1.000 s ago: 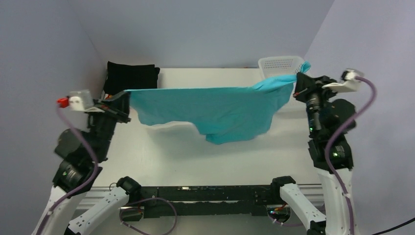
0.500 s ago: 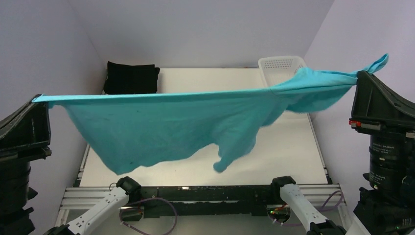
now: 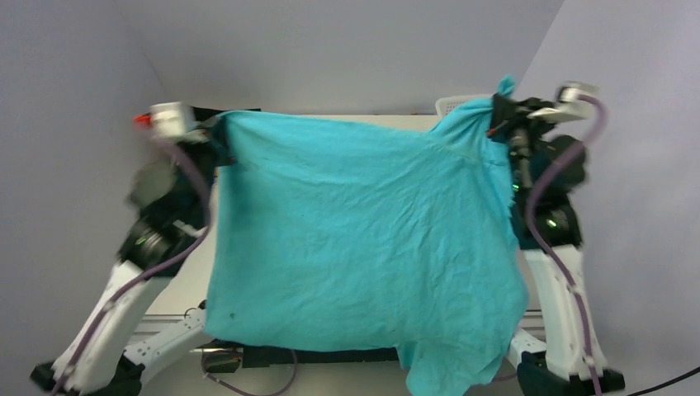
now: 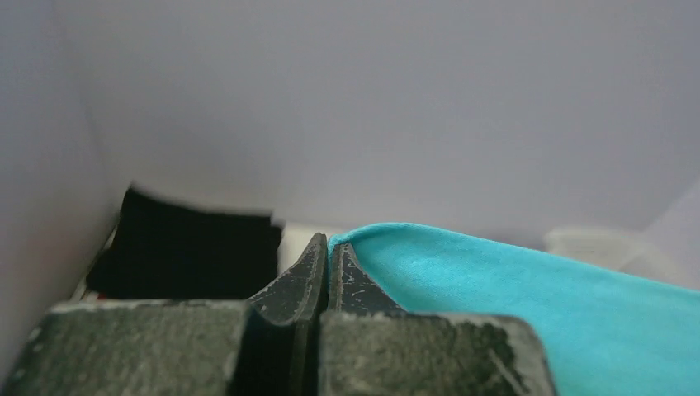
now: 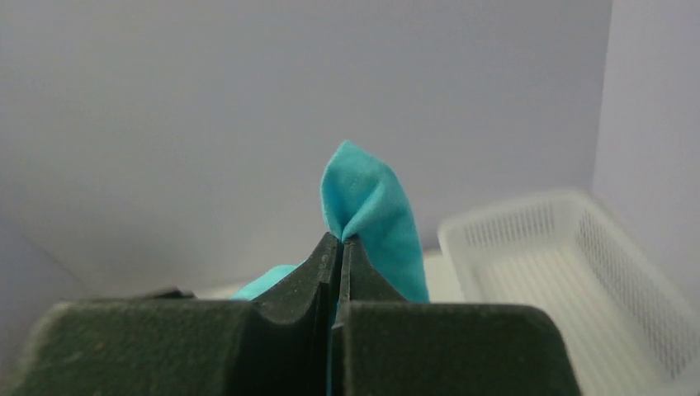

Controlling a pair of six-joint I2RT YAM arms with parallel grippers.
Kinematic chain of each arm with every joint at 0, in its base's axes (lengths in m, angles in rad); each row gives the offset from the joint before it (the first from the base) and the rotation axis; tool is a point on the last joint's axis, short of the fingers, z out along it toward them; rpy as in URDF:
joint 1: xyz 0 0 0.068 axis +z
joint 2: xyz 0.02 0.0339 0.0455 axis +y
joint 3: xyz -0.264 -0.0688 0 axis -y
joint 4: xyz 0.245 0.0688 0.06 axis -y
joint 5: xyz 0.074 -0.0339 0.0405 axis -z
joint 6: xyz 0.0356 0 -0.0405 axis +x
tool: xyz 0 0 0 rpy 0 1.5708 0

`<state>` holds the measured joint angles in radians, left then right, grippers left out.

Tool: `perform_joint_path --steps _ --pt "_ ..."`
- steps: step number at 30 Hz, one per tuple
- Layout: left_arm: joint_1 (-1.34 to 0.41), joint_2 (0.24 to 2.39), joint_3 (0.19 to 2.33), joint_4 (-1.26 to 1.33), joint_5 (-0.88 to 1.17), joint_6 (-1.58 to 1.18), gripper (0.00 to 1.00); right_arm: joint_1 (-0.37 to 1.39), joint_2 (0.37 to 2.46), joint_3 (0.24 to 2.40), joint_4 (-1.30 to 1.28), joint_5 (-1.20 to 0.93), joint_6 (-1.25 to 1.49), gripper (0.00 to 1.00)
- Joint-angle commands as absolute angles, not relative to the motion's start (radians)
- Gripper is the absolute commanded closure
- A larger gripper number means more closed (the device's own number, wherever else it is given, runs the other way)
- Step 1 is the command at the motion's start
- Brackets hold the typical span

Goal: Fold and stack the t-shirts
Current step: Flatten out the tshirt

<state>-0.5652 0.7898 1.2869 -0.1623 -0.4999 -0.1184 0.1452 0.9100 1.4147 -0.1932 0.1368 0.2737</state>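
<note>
Now hangs unfurled: one teal t-shirt (image 3: 363, 239), pinched by left gripper (image 3: 219, 137) and right gripper (image 3: 498, 112); one black t-shirt (image 4: 194, 256) behind.

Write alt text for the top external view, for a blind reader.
A teal t-shirt hangs spread wide, held up by its upper corners: the left hand pinches one, the right hand the other. The rim of a white basket peeks out behind the right corner.
</note>
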Motion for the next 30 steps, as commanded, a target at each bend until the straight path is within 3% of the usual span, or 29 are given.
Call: perform_joint_path --steps 1,6,8,9,10,11,12,13,14,16,17,22,30 --pt "-0.500 1.021 1.119 -0.158 -0.735 -0.257 0.97 0.143 0.987 1.114 0.035 0.217 0.305 1.00" --pt "-0.309 1.419 1.124 -0.259 -0.474 -0.497 0.88 0.145 1.307 0.928 0.241 0.098 0.333 1.00" --pt "-0.280 1.568 1.182 -0.295 -0.422 -0.515 0.63 0.149 1.479 0.946 0.291 0.069 0.302 0.96" --pt "-0.271 1.623 1.205 -0.292 -0.398 -0.517 0.43 0.149 1.553 0.976 0.284 0.053 0.303 0.90" --pt "-0.267 1.645 1.215 -0.273 -0.367 -0.509 0.25 0.151 1.621 1.020 0.243 0.041 0.305 0.76" --pt "-0.267 1.649 1.219 -0.257 -0.337 -0.506 0.15 0.154 1.671 1.064 0.208 0.030 0.298 0.57" --pt "-0.267 1.643 1.215 -0.236 -0.313 -0.503 0.07 0.159 1.704 1.099 0.176 0.030 0.294 0.45" --pt "-0.266 1.629 1.205 -0.210 -0.292 -0.495 0.01 0.163 1.723 1.125 0.151 0.040 0.292 0.41" --pt "-0.265 1.613 1.190 -0.188 -0.282 -0.492 0.01 0.166 1.732 1.142 0.137 0.045 0.287 0.35" --pt "-0.267 1.583 1.184 -0.175 -0.283 -0.482 0.01 0.174 1.723 1.154 0.120 0.056 0.278 0.09" --pt "-0.266 1.573 1.188 -0.190 -0.288 -0.483 0.00 0.177 1.710 1.156 0.107 0.060 0.271 0.01" --pt "-0.269 1.475 1.133 -0.225 -0.214 -0.488 0.00 0.222 1.608 1.123 0.006 0.077 0.287 0.00" --pt "-0.298 1.286 0.863 -0.134 0.021 -0.511 0.01 0.292 1.469 0.897 -0.135 0.023 0.433 0.00"
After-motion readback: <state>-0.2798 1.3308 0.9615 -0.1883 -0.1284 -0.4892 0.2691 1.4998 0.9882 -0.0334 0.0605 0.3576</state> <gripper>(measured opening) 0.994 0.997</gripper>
